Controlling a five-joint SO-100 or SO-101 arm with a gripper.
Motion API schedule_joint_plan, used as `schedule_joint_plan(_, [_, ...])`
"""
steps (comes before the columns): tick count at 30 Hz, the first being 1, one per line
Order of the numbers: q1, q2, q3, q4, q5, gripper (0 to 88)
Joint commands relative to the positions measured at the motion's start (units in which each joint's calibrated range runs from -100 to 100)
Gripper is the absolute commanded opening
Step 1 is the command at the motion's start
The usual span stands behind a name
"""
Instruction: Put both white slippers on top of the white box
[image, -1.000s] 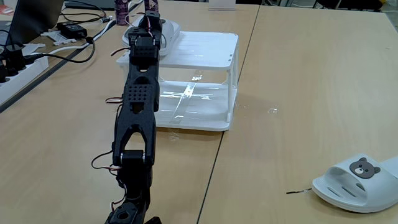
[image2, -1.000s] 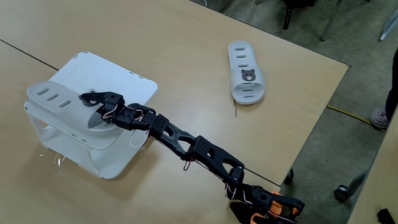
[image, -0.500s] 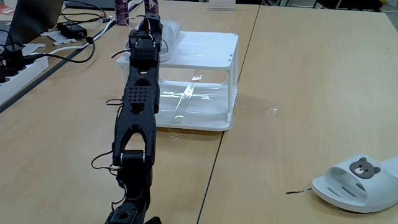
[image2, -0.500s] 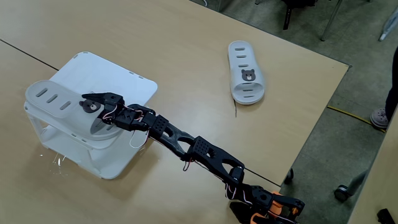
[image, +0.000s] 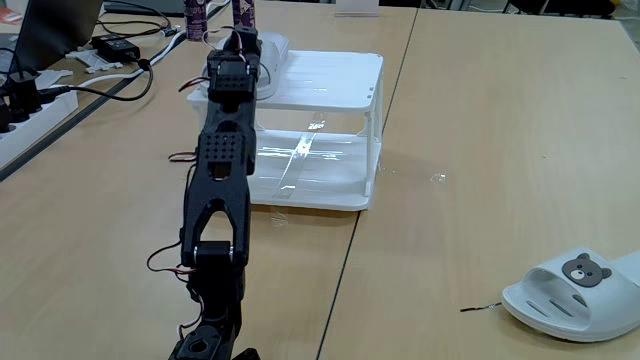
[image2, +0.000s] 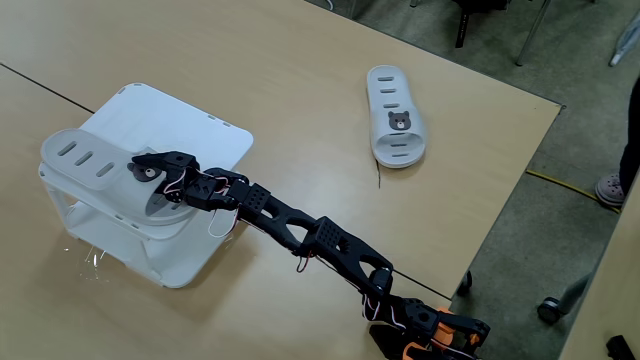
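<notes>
One white slipper (image2: 100, 172) lies on the top panel of the white box (image2: 195, 125), along the edge that sits left in the high fixed view, and it has settled flat compared with a second ago, when it was tilted. The claw (image2: 143, 166) sits over the slipper's strap, having shifted slightly since half a second ago; its fingers are partly spread. The other slipper (image2: 396, 114) lies on the bench (image: 500, 150), well apart from the box, unmoved.
</notes>
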Motion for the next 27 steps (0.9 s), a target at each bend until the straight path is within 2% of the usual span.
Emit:
schedule_joint_plan(1, [-0.41, -9.12, 1.19, 0.15, 0.42, 22.7])
schedule_joint_plan(17, [-0.49, -36.47, 34.93, -0.37, 0.42, 22.8])
schedule_joint_plan(21, [-0.49, -45.30, 43.86, -0.37, 0.42, 30.4])
schedule_joint_plan(27, [-0.41, -62.97, 66.59, -0.46, 0.42, 30.2])
